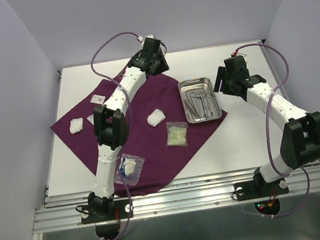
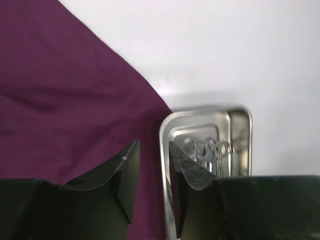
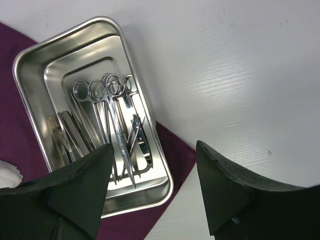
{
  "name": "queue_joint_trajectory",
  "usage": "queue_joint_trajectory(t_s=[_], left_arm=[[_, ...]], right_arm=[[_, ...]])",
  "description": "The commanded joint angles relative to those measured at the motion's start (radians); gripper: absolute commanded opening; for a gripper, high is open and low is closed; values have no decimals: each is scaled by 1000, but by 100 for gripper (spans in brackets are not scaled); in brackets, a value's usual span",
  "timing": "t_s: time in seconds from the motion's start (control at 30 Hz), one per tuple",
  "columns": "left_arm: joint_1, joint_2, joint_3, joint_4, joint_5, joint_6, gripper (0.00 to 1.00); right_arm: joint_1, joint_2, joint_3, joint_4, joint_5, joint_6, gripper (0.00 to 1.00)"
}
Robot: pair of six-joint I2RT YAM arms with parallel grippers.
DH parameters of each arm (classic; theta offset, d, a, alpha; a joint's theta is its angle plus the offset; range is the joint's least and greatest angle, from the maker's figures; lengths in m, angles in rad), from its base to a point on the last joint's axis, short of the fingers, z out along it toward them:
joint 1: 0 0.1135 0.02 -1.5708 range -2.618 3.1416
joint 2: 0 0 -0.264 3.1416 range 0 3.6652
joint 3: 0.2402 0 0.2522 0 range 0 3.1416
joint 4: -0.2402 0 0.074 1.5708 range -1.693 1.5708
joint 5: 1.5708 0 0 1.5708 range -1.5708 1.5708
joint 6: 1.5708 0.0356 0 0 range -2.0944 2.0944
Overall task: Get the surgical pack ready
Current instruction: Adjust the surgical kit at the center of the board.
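The dark-purple cloth (image 1: 146, 146) lies spread flat like a diamond on the white table. The steel tray (image 1: 196, 80) stands on its right corner and holds scissors (image 3: 116, 107) and tweezers (image 3: 67, 132). Two white gauze pads (image 1: 76, 125) (image 1: 155, 117) and clear packets (image 1: 176, 134) (image 1: 130, 169) lie on the cloth. My left gripper (image 1: 161, 65) hovers over the cloth's far edge, open by a narrow gap (image 2: 154, 145) with nothing in it, the tray (image 2: 240, 150) just ahead. My right gripper (image 3: 154, 146) is wide open above the tray's near right corner and the cloth corner (image 3: 175, 150).
A small packet (image 1: 95, 98) lies at the cloth's upper left edge. Bare white table (image 1: 252, 137) stretches right of the tray. Grey walls close in the left, back and right sides. A metal rail (image 1: 183, 197) runs along the near edge.
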Motion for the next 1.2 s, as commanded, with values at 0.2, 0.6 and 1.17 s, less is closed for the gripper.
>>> queue_joint_trajectory(t_s=[0.2,0.6,1.17], left_arm=[[174,117,149,75,75,97,42],[229,241,209,87,103,81,41],[229,367,250,-62,52,62,39]], right_arm=[[-4,-14,28,0,-33,7,72],[-4,12,33,-2,-59,14,72],[-4,40,40,-3,-58,21,72]])
